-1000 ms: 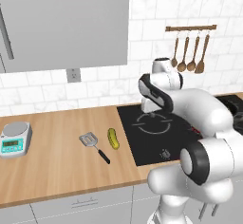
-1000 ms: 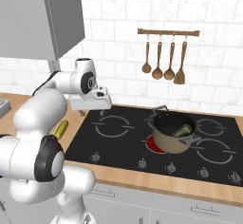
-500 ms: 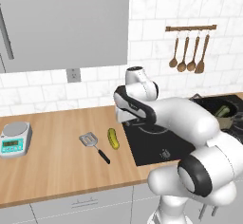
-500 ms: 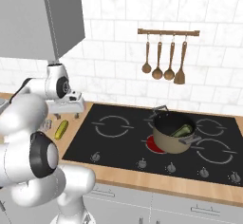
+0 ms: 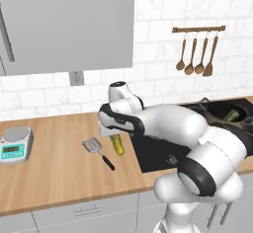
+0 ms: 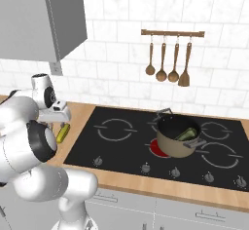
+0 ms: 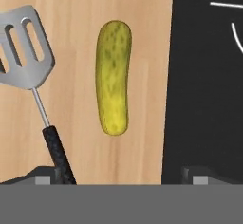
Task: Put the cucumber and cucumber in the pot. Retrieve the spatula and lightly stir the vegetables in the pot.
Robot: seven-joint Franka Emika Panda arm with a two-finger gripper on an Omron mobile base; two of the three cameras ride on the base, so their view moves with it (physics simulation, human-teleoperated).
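Hovering over the wooden counter [image 5: 54,173] just left of the black cooktop [image 6: 146,141], the gripper [image 7: 121,176] is poised above the yellow-green cucumber [image 7: 114,78], which lies flat on the wood between the spatula [image 7: 28,71] and the cooktop's edge, touching neither. A green vegetable, judged to be the dark green cucumber [image 6: 187,134], is seen resting inside the pot [image 6: 177,137], which stands on the cooktop over a burner that glows red. The first half of the loading step is therefore judged done, and the pick of the second cucumber is the step in hand.

The fingers are spread wide, one tip [image 7: 47,174] on each side of the hand view, and nothing is held or touched by them. In that view the cucumber runs lengthwise up the middle, so its narrow width is straddled by the open jaws.

A descent is called for next, until the tips sit on either side of the cucumber near the wood, followed by a close across its middle. Care is needed on the spatula side, since its black handle [image 7: 59,156] lies close to one fingertip and could be nudged. The spatula is judged untouched, and the stirring has not yet begun.
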